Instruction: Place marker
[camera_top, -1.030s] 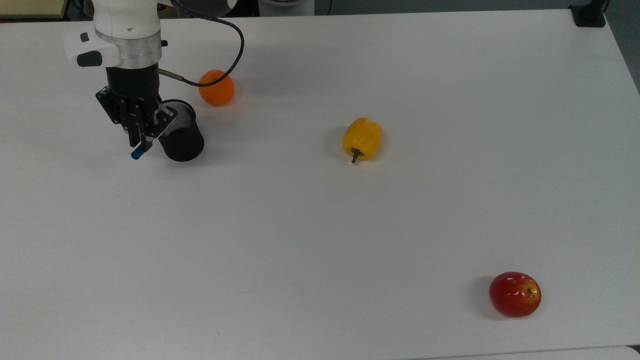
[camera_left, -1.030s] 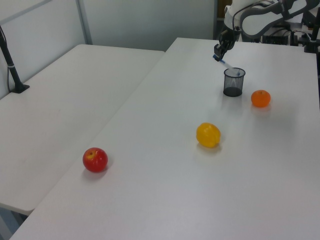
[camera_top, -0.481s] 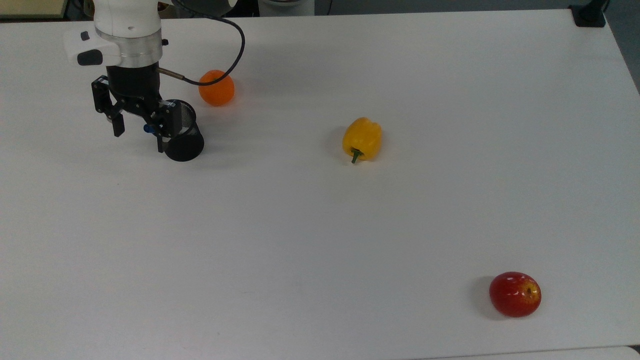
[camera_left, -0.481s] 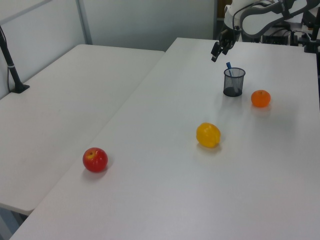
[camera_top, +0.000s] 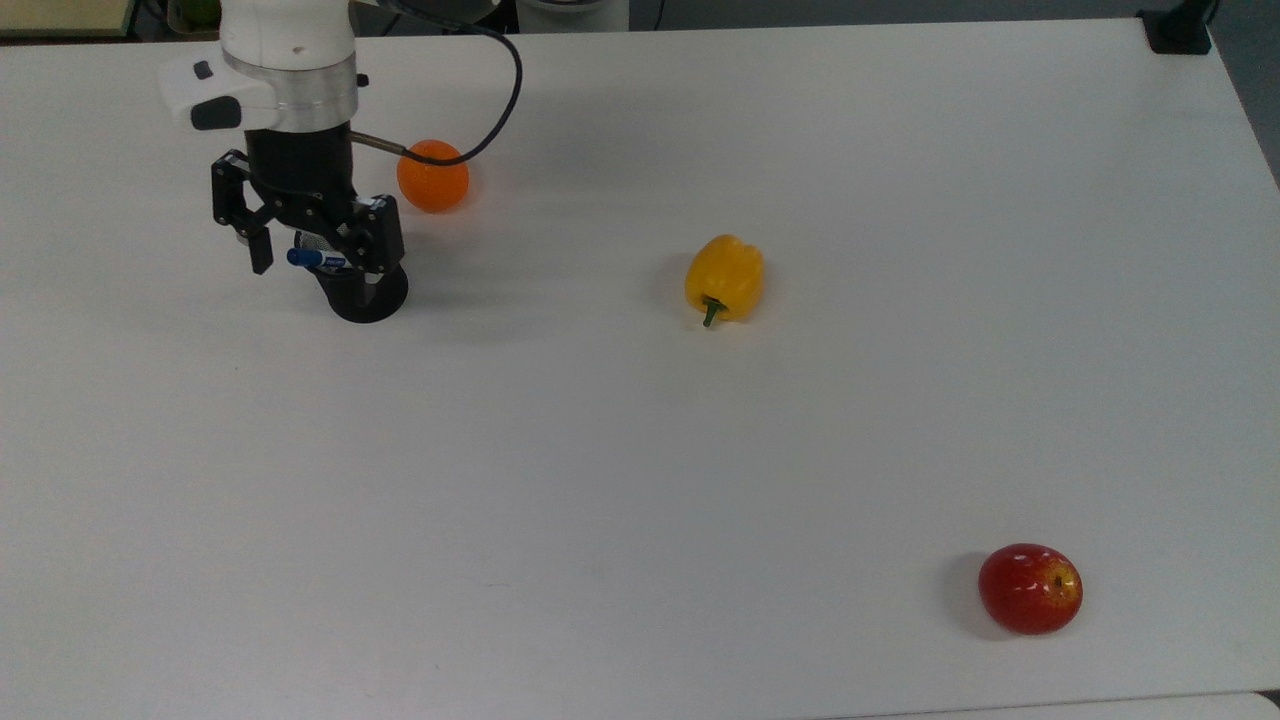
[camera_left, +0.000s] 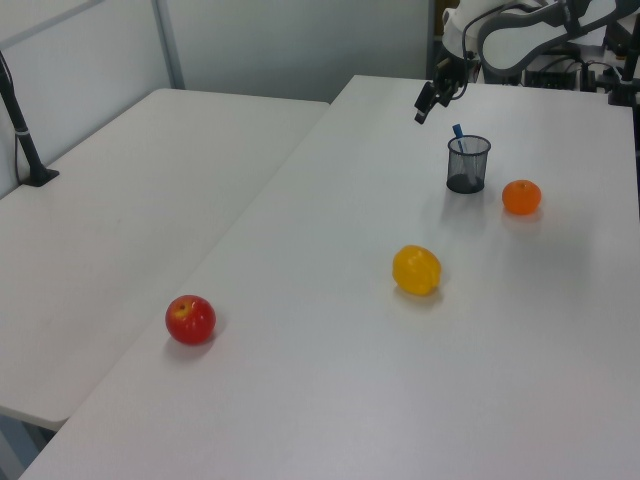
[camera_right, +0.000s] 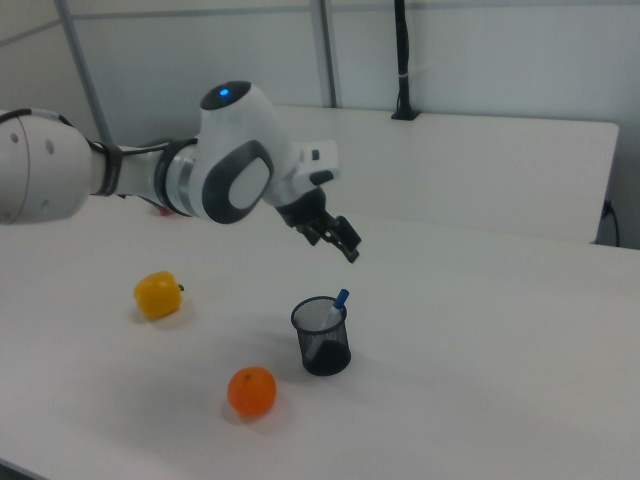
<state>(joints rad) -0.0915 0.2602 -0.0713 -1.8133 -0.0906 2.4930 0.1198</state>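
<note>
Since a second ago the marker has left the claw and dropped into the mesh cup; the fingers have spread and the arm has risen and drifted toward the top view's right. Claw is now wide open, holding nothing, hanging above the cup. Marker stands tilted inside the cup, blue cap poking over the rim and leaning on it, seen in the left view at and in the top view at, between the fingers from that angle. Cup upright on the white tabletop, orange near it, yellow bell pepper well apart, red apple far off at the top view's lower right.

Judgement: placement looks done, only the retreat is left.

Risks:
- a finger could clip the protruding cap if the arm swings sideways while low, tipping the light cup or flicking the marker out;
- marker leans on the rim, so a jolt to the cup may roll it over.
</note>
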